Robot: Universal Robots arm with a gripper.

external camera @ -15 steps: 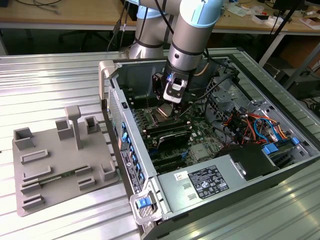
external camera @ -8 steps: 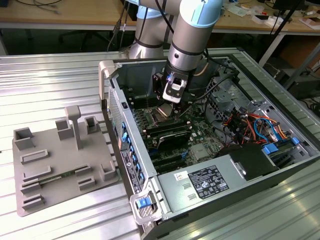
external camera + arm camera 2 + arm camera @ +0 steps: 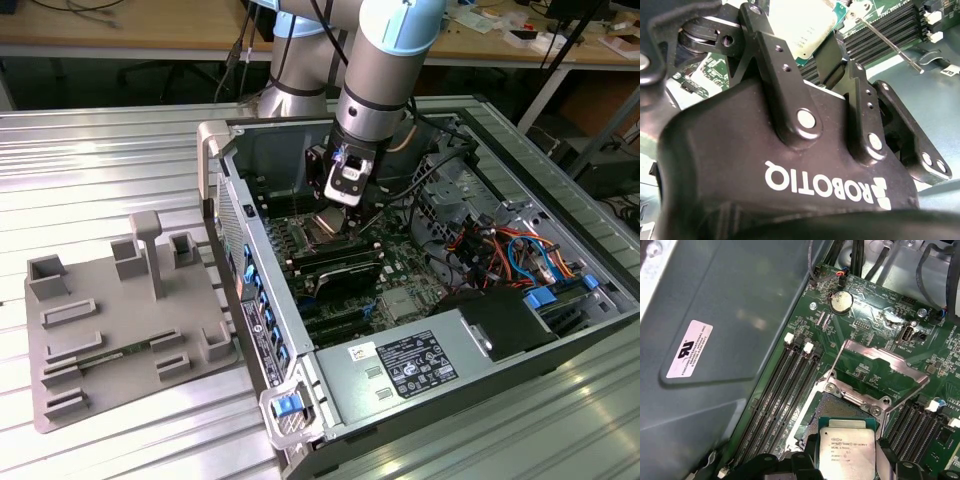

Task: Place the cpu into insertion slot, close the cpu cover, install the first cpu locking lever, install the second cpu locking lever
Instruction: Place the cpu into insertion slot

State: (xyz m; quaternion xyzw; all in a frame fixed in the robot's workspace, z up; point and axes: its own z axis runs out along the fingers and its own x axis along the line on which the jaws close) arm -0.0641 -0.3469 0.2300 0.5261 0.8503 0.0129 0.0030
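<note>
One cpu [image 3: 847, 445] gripped in the tool [image 3: 846, 460] at the insertion slot [image 3: 836, 407], cpu cover [image 3: 885, 356] raised, inside the open computer case [image 3: 270, 150]

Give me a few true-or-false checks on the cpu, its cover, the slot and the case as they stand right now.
1. The gripper is shut on the cpu. True.
2. The cpu cover is closed over the insertion slot. False: it is swung open, leaving the slot uncovered.
3. Part of the slot's pin field shows beyond the cpu's edge. True.
4. The computer case stands upright with its side panel on. False: it lies on its side, open on top.
5. The grey fixture tray lies inside the case. False: it lies outside, to the exterior view's left of it.
</note>
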